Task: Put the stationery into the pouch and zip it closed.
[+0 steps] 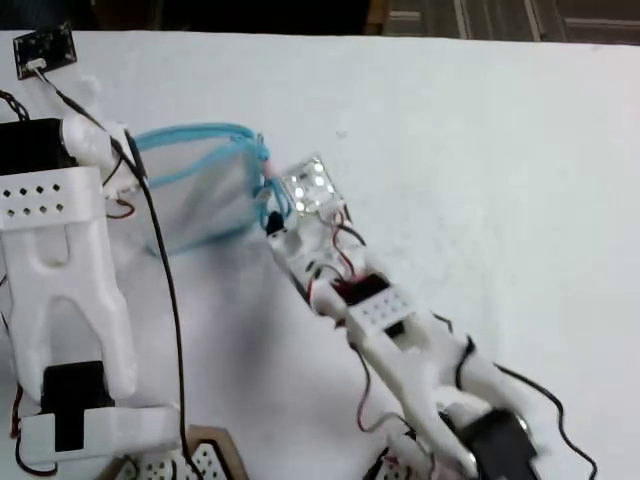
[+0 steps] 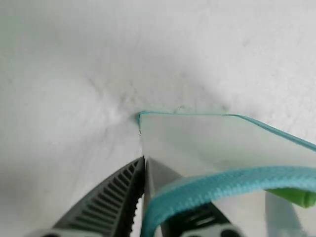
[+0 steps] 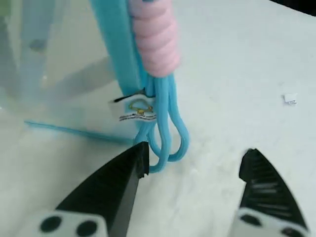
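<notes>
The clear pouch (image 1: pixel 200 190) with blue zip trim lies on the white table. My left gripper (image 2: pixel 145 168) is shut on one end of the pouch (image 2: pixel 197 143), its wall pinched between the dark fingers (image 2: pixel 113 202). The blue zip band (image 2: pixel 222 185) runs across close by, and something green (image 2: pixel 296 197) shows inside. At the pouch's other end, my right gripper (image 3: pixel 195 163) stands open just short of the blue cord loops (image 3: pixel 168 133) hanging from a pink pull (image 3: pixel 153 39). One fingertip (image 3: pixel 138 158) almost touches the loops. In the high view the right gripper (image 1: pixel 272 215) sits at the pouch's right end.
A small white scrap (image 3: pixel 290 98) lies on the table beyond the loops. A small circuit board (image 1: pixel 45 48) with a cable sits at the far left corner. The table's right half is bare white surface (image 1: pixel 500 180).
</notes>
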